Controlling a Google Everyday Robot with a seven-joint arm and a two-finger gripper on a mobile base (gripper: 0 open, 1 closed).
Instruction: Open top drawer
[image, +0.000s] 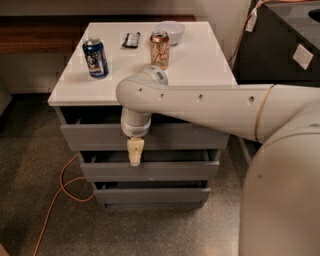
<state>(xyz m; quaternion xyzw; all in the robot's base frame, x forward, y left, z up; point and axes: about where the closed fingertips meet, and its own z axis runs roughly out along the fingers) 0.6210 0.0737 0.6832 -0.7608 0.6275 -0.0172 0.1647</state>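
Note:
The top drawer (95, 137) is the widest grey front, right under the white top (200, 65) of the cabinet. A dark gap shows between its front and the top. Two smaller grey drawers, the middle one (170, 171) and the bottom one (150, 195), sit below it. My arm reaches in from the right and bends down over the cabinet's front edge. My gripper (134, 152) points straight down in front of the top drawer's front, left of its middle, with its cream tip hanging at the gap above the middle drawer.
On the white top stand a blue can (95, 57), a copper can (159, 49), a white bowl (170, 31) and a dark packet (131, 39). An orange cable (52, 202) lies on the floor at the left. A dark cabinet (280, 45) stands at the right.

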